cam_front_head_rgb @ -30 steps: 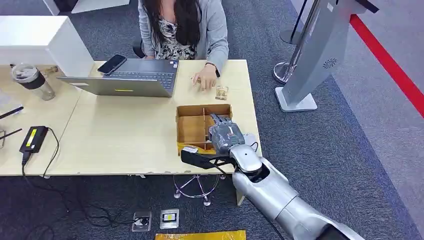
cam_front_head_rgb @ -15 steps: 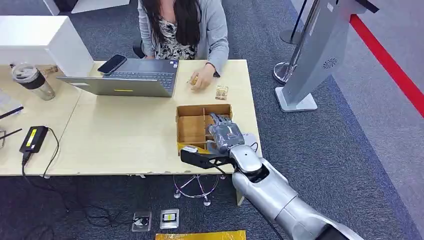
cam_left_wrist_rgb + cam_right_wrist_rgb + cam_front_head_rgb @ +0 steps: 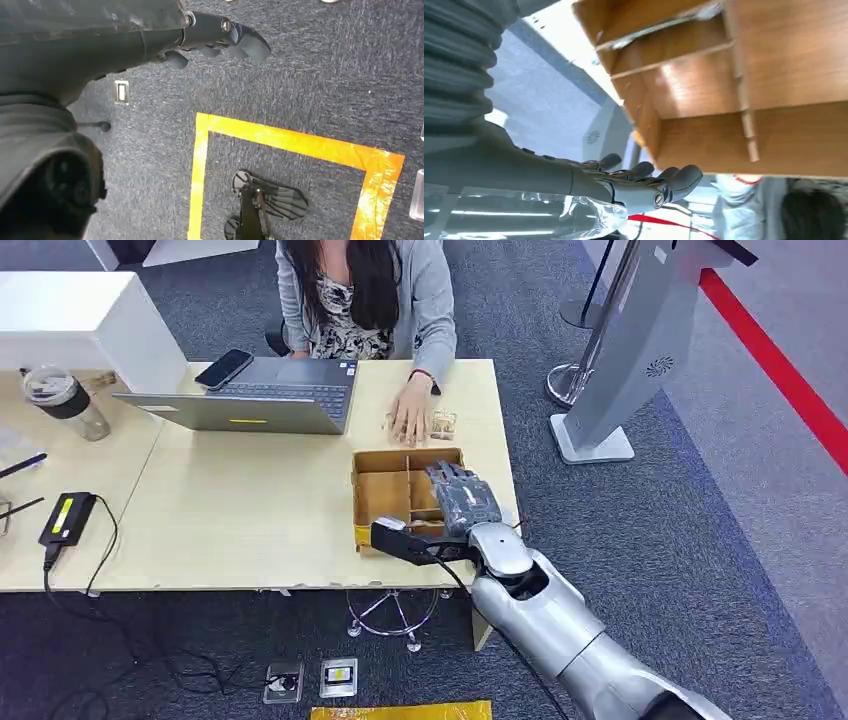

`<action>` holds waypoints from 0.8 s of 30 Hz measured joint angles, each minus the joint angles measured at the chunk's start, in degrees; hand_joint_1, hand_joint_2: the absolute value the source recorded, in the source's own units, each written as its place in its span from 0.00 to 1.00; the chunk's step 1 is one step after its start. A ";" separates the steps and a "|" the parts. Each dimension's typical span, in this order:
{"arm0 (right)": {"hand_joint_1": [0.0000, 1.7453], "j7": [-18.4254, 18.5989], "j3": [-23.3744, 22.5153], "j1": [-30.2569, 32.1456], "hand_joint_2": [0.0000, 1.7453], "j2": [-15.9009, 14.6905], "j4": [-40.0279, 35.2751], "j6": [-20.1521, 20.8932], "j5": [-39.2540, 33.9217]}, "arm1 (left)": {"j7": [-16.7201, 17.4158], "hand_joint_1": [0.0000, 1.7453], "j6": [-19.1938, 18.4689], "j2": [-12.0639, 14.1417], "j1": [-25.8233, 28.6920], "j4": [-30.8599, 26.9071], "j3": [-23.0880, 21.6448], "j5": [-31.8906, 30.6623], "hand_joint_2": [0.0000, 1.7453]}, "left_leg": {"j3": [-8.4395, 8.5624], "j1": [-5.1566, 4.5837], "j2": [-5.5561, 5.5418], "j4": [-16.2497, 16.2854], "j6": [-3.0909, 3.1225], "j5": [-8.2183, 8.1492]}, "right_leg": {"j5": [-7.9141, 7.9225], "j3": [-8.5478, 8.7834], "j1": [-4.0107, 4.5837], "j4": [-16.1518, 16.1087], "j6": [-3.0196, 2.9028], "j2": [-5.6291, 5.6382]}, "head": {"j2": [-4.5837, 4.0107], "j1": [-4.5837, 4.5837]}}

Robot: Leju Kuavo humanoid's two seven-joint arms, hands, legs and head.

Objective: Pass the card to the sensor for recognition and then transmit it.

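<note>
My right hand (image 3: 462, 502) hovers over the right side of a brown cardboard box (image 3: 380, 495) with dividers, near the table's front right corner. Its fingers are stretched toward the person and its wrist camera's mount sticks out left along the box's near wall. It holds nothing, and it hides the compartments beneath it. In the right wrist view the same fingers (image 3: 649, 182) lie apart beside the box's compartments (image 3: 734, 75). My left hand (image 3: 220, 35) hangs over the carpet with loosely bent fingers and nothing in it.
A person sits at the far side of the table (image 3: 250, 510), one hand (image 3: 410, 415) flat by a small pale object (image 3: 443, 423). A laptop (image 3: 255, 400), a phone (image 3: 224, 368) and a cup (image 3: 65, 400) lie to the left. A grey kiosk stand (image 3: 630, 350) rises at the right.
My right hand has moved forward and a little right over the box, and its fingers have spread. The person's hand lifted, then came down flat next to the small pale object.
</note>
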 joint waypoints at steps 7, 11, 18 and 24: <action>0.00 2.07 -1.90 2.73 1.00 -2.78 -8.35 2.66 0.02 | 0.00 0.00 -0.04 0.04 0.00 0.00 -0.02 0.00 0.00 | 0.00 0.00 0.01 0.00 0.00 0.00 | 0.00 0.00 0.00 0.00 0.00 0.01 | 0.00 0.00; 0.00 2.07 -2.49 3.78 1.00 -3.30 -10.92 2.79 0.00 | 0.00 0.00 -0.02 0.13 -0.02 0.00 -0.02 0.00 0.00 | 0.01 0.00 0.01 -0.01 0.00 0.00 | 0.00 0.00 0.00 0.00 0.00 0.01 | 0.00 -0.02; 0.00 1.09 -2.67 4.99 1.00 -3.54 -12.39 2.90 0.44 | 0.00 0.00 -0.11 0.13 -0.04 0.00 -0.20 -0.09 0.00 | -0.01 0.00 0.00 -0.01 0.00 0.00 | 0.00 0.01 0.00 0.00 0.00 0.00 | 0.00 0.00; 0.00 0.00 -2.14 5.26 1.00 -3.06 -11.80 1.39 1.14 | 0.00 0.00 -0.07 0.13 -0.11 0.00 -0.33 -0.33 0.00 | -0.02 0.00 0.00 -0.01 0.00 0.00 | 0.00 0.00 0.00 0.00 0.00 0.00 | 0.00 0.00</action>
